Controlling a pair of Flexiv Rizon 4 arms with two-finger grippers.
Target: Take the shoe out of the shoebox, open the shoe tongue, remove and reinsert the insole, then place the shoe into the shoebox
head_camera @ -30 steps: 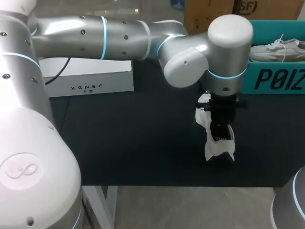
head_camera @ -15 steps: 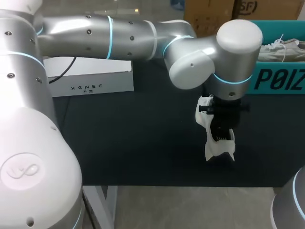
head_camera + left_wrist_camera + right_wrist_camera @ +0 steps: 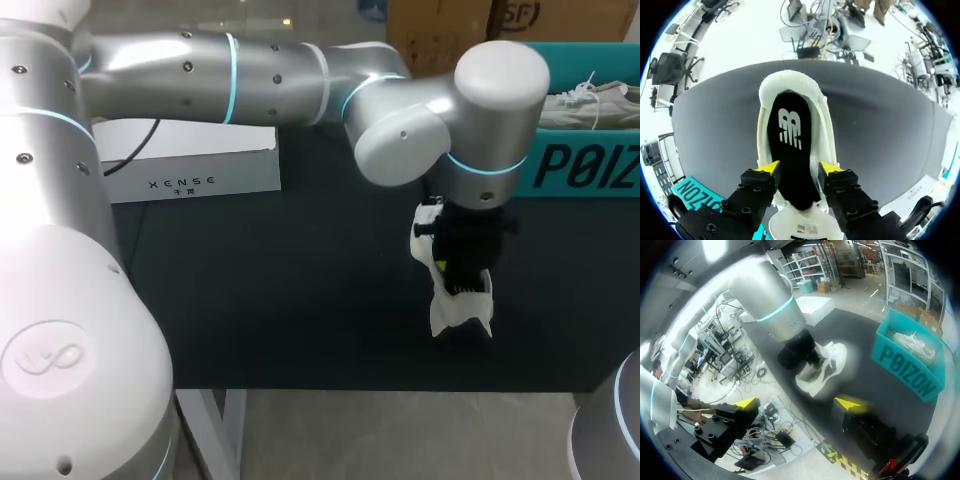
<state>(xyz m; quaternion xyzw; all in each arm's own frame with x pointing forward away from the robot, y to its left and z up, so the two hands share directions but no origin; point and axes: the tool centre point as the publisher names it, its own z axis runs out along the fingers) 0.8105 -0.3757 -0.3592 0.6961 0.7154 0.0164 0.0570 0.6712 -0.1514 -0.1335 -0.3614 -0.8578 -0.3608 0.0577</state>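
The white shoe (image 3: pixel 447 315) lies on the desk (image 3: pixel 280 290) directly under the left end effector (image 3: pixel 799 168), fingers apart astride its black insole (image 3: pixel 791 150). The right end effector (image 3: pixel 799 402) gapes empty, well away.

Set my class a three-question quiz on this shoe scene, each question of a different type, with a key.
1. True or false: the shoe under the claw lies inside the shoebox.
2. Which arm's claw is that? A. left B. right
3. Fill in: the insole seen in that shoe is ____ in colour.
Key: 1 false; 2 A; 3 black.
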